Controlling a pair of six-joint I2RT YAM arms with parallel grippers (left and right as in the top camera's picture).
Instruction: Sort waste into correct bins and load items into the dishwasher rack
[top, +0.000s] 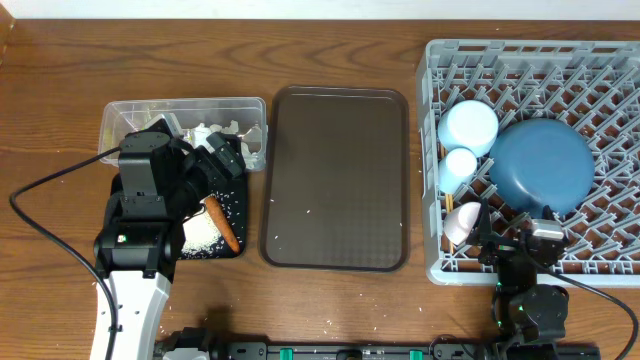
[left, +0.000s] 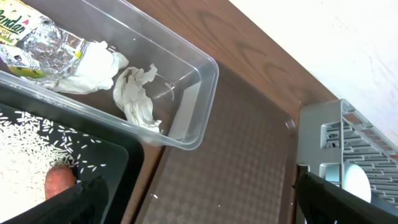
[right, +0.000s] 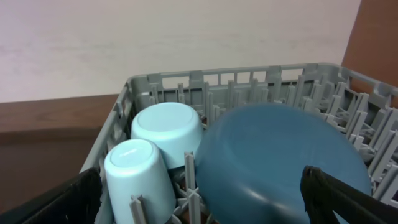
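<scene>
The clear tub (top: 125, 115) holds crumpled white tissue (left: 138, 94), a silvery packet (left: 48, 48) and a yellow-green wrapper (left: 15, 28). The black tray (left: 106, 158) in front of it holds white rice (left: 34, 134) and the orange carrot (top: 222, 222). My left gripper (top: 218, 165) is open and empty, above the two bins' right ends. The grey rack (top: 600, 70) holds the dark-blue bowl (top: 542, 165), light-blue bowl (top: 468, 127), light-blue cup (top: 460, 165) and pinkish-white cup (top: 462, 222). My right gripper (top: 518, 238) is open and empty at the rack's front edge, facing the dark-blue bowl.
A large brown serving tray (top: 335, 180) lies between the bins and the rack, with a few stray rice grains on it. A black cable (top: 50, 185) loops left of the left arm. The wooden table runs to a wall behind.
</scene>
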